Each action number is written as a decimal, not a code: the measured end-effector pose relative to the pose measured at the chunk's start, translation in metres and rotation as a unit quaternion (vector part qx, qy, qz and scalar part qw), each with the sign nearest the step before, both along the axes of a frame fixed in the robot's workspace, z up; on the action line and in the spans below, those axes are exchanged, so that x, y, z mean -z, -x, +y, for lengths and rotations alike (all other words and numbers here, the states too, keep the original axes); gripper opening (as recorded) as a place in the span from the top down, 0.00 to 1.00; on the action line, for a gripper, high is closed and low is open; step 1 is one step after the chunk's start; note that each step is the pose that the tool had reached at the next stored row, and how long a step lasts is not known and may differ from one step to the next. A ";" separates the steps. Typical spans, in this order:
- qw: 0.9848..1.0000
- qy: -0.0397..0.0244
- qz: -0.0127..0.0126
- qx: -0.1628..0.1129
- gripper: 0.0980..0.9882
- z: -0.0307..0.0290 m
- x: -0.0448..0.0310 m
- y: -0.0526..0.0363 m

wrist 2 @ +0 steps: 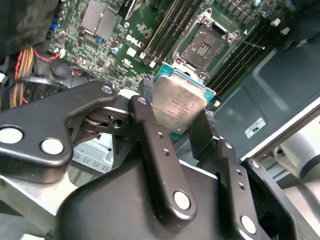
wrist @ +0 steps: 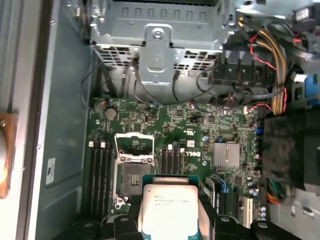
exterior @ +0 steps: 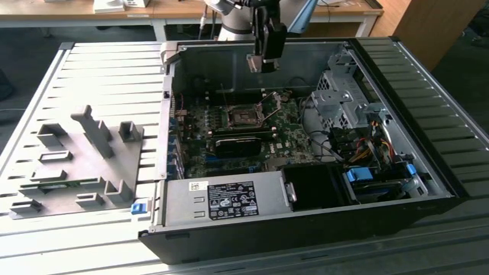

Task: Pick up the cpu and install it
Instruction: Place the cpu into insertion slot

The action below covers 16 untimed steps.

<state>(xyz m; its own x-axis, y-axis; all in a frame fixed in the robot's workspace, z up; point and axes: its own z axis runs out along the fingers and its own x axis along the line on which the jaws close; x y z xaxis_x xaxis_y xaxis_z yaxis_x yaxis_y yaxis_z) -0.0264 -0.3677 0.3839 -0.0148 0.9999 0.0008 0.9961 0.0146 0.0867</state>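
While the dark metal-framed socket is lying empty, the silvery-grey square cpu is being clenched above it by the black gripper.

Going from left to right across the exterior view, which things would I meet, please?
Grey slotted fixture → small blue clip → gripper, shut on the cpu → metal drive cage.

The gripper is matte black: flat linked fingers studded with silver rivets; the arm looks pale grey, perhaps silver.
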 end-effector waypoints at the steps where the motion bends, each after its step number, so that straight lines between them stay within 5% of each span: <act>1: 1.000 0.000 0.000 0.007 0.52 0.0001 0.0007 0.0000; 11: 1.000 0.000 0.001 0.017 0.52 0.0025 0.0141 0.0031; 16: 1.000 -0.001 0.001 -0.005 0.52 0.0027 0.0220 0.0044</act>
